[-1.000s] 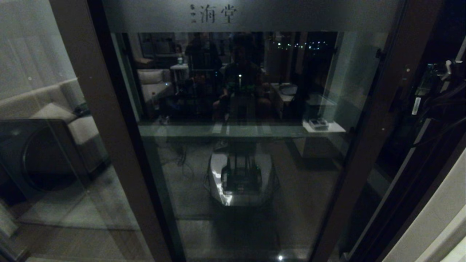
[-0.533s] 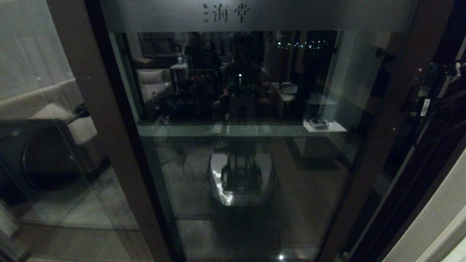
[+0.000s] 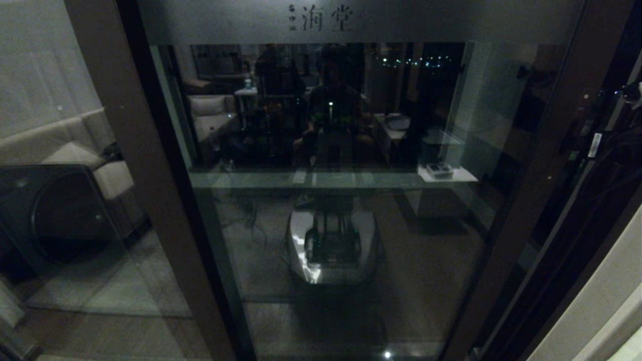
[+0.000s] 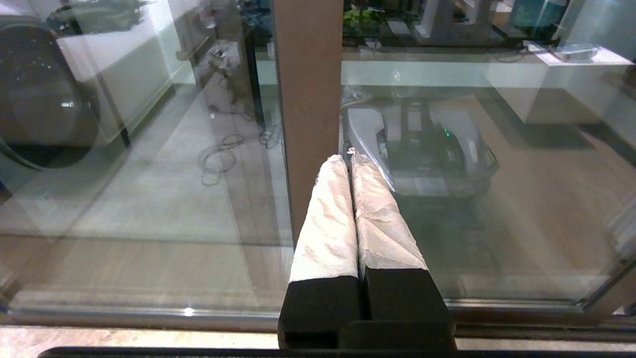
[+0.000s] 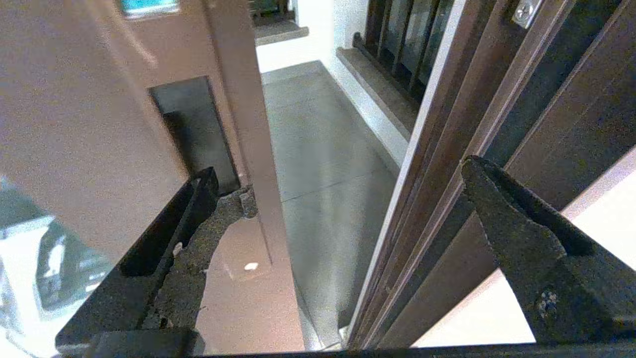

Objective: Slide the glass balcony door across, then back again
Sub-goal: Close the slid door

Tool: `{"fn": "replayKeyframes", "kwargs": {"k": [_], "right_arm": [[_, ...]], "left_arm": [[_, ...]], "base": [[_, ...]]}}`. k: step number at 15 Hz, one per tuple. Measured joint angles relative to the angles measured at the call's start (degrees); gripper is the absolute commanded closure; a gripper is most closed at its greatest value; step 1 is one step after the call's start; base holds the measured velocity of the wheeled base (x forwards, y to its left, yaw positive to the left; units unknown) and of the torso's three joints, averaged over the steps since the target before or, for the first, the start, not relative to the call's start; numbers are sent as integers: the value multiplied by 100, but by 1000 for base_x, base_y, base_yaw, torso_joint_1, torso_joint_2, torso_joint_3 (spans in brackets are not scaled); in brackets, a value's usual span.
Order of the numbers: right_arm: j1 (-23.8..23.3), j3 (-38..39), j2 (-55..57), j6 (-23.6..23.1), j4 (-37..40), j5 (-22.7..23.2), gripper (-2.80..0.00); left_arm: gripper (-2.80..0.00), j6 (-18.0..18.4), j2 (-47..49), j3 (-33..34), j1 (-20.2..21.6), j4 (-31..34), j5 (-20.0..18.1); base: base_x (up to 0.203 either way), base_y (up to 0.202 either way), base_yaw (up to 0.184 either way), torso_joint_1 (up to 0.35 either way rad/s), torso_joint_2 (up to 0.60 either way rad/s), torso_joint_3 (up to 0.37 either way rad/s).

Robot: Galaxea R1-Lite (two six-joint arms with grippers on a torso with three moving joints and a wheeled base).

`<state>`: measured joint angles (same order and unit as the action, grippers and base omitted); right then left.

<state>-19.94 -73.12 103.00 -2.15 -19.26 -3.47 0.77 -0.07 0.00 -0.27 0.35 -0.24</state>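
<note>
The right pincer [image 5: 348, 194] is spread wide and grasps nothing; one finger [image 5: 198, 233] rests against the brown edge stile of the glass balcony door [image 3: 331, 200], just below the dark recessed slot handle [image 5: 194, 129], while the other finger stands out in the open gap beside the fixed door jamb [image 5: 447, 149]. In the head view the door fills the middle, its right stile close to the right edge. The step in hand seems to be pushing the panel sideways toward the jamb. To do it well, keep the finger flat on the stile, push level along the track, and stop before the free finger is caught between stile and jamb. The left pincer [image 4: 350, 159], clenched with its pale wrapped fingers together, hangs parked before the lower glass. The frame is smooth dark brown metal or painted wood, with straight edges; the glass is glossy and mirror-like, with a matt frosted band [image 3: 351, 20] bearing characters across the top.
</note>
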Motion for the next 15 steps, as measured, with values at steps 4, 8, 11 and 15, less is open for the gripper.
{"fn": "replayKeyframes", "kwargs": {"k": [4,8,11,15], "right_arm": [[7,163,-198,-1,6,79,-280],[29,325,-383,-9,11,106,-280],[63,365,-595,-16,11,105,-280],[168,634,-1163,-46,38,84,0]], "left_arm": [[0,2,0,0,0,-2,-2],[0,2,0,0,2,-2,0],[0,2,0,0,0,-2,-2],[0,0,0,0,0,-2,0]], "base": [[0,0,0,0,0,0],[0,0,0,0,0,0],[0,0,0,0,0,0],[0,0,0,0,0,0]]}}
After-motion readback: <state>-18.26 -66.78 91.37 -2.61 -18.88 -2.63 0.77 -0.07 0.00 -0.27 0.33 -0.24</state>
